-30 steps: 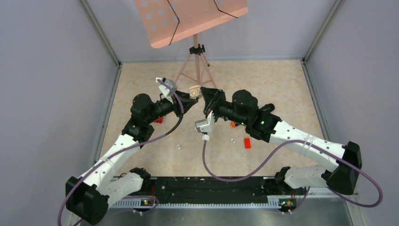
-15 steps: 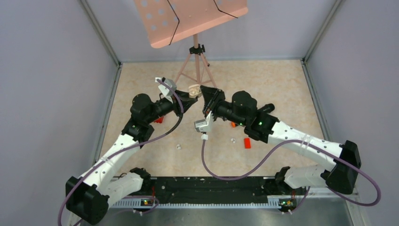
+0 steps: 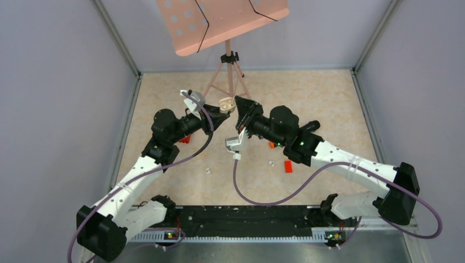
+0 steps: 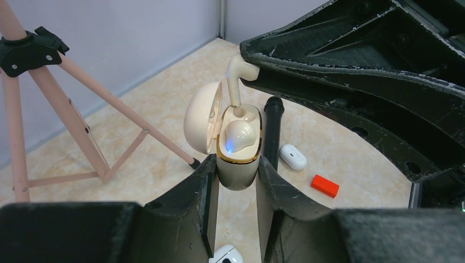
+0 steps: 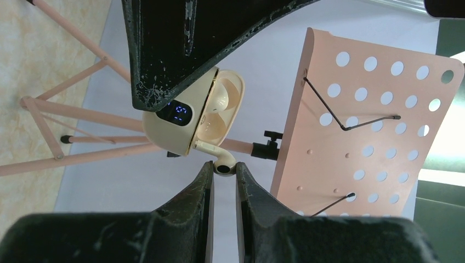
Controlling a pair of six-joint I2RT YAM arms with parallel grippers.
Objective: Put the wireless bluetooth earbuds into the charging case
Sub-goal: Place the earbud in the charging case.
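My right pincer [image 5: 224,167] has edged slightly back from the case [image 5: 164,129], which my left pincer [image 4: 237,163] clamps with the lid open. One bud [image 4: 239,135] is seated. The second bud [image 4: 237,82], pinched at its head, has its stem at the empty socket and is not yet home.

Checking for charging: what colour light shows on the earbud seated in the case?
Blue, on the white plastic earbud; clearest in the left wrist view.

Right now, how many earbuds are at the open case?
2. One earbud sits in the charging case, lit blue; the right hand pinches the other earbud, stem at the empty slot. More may be hidden.
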